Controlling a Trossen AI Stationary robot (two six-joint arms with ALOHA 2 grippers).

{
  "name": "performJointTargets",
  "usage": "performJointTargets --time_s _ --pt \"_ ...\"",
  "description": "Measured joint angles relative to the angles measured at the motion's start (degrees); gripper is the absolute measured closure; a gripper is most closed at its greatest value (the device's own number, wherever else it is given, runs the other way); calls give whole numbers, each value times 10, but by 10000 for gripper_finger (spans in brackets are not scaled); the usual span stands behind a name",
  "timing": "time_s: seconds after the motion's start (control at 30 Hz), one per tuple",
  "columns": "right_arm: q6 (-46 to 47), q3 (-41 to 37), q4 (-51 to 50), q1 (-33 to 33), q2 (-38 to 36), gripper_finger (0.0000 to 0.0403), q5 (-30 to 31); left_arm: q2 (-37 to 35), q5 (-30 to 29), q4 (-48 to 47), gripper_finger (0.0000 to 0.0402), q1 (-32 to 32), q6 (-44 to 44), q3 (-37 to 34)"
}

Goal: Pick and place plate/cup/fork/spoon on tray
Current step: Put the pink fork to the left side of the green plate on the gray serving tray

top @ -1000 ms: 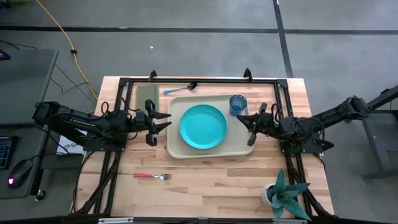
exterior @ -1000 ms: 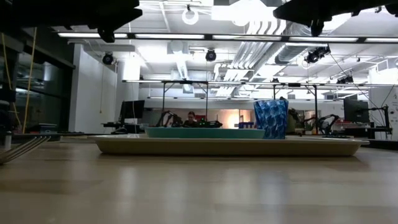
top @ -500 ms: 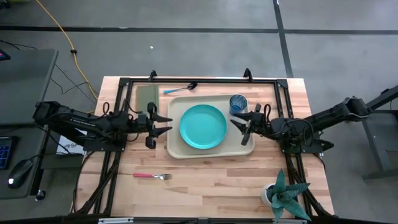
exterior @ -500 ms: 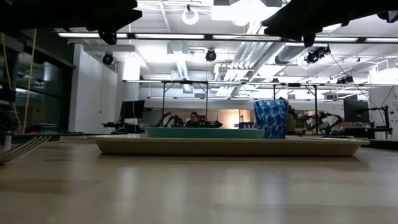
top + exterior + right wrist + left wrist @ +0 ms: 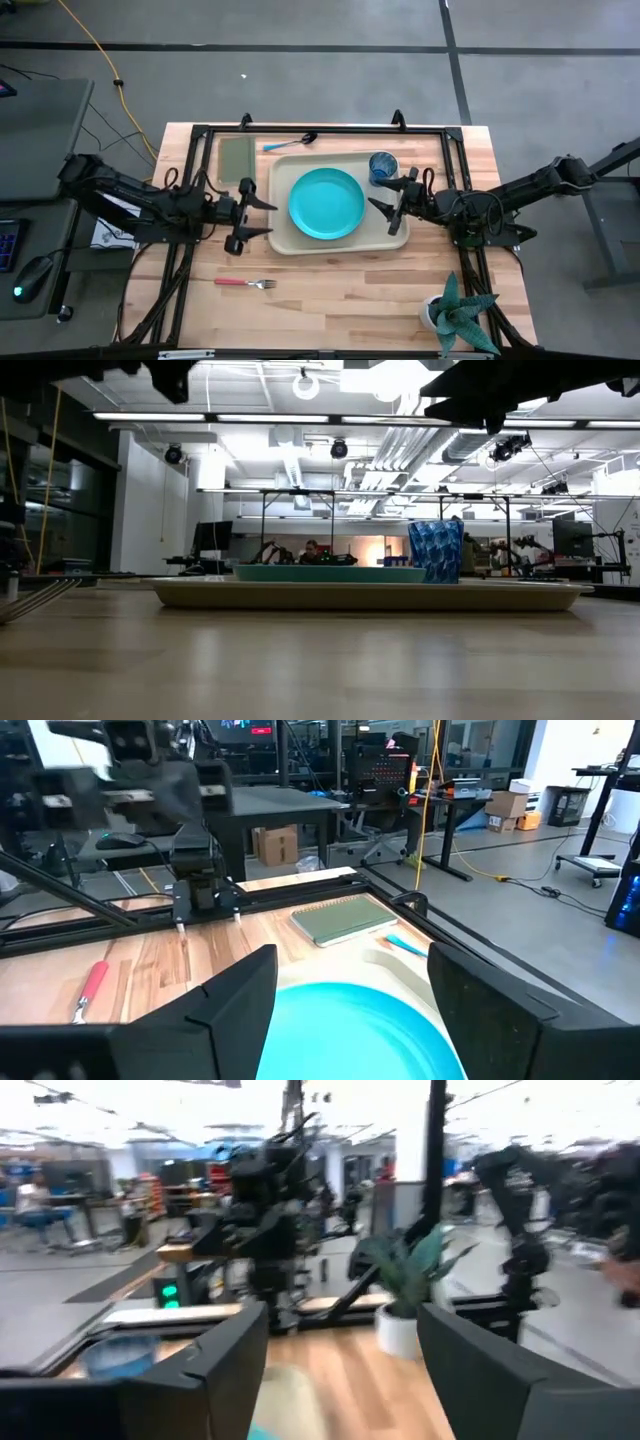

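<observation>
The turquoise plate (image 5: 327,203) lies in the middle of the beige tray (image 5: 283,240). The dark-blue cup (image 5: 383,167) stands upright in the tray's far right corner. The blue-handled spoon (image 5: 290,143) lies on the table beyond the tray's far edge. The red-handled fork (image 5: 245,283) lies on the table near the front left. My left gripper (image 5: 262,219) is open and empty, held above the table at the tray's left edge. My right gripper (image 5: 385,212) is open and empty above the tray's right part, between plate and cup; its wrist view shows the plate (image 5: 350,1030) below it.
A flat olive-green square (image 5: 237,157) lies on the table left of the spoon. A potted plant (image 5: 458,315) stands at the front right corner. A black frame (image 5: 320,129) runs around the work area. Bare wood lies between the fork and the plant.
My left gripper has swung toward the table's near edge along the tray's left side, staying open. My right gripper has opened over the tray, barely moving. Plate, cup, spoon and fork have stayed in place.
</observation>
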Motion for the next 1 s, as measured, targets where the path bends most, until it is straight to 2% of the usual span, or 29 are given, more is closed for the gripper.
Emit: performJointTargets --time_s 0.13,0.2,0.27,0.33,0.43,0.57,0.73,1.0 --pt "0 0 0 0 0 150 0 35 -19 -69 155 -56 -4 58" --pt "0 0 0 0 0 150 0 59 -54 -158 157 -91 -11 108" --pt "0 0 -1 0 0 150 0 94 -96 -286 158 -130 -42 163" --pt "0 0 -4 0 0 150 0 134 -124 -425 158 -168 -105 222" --pt "0 0 -6 0 0 150 0 198 -130 -613 158 -223 -243 294" --pt "0 0 -9 0 0 150 0 279 -117 -771 158 -285 -420 344" --pt "0 0 -10 0 0 150 0 358 -100 -820 158 -336 -536 350" --pt "16 0 -24 0 0 150 0 445 -66 -771 158 -339 -547 350"
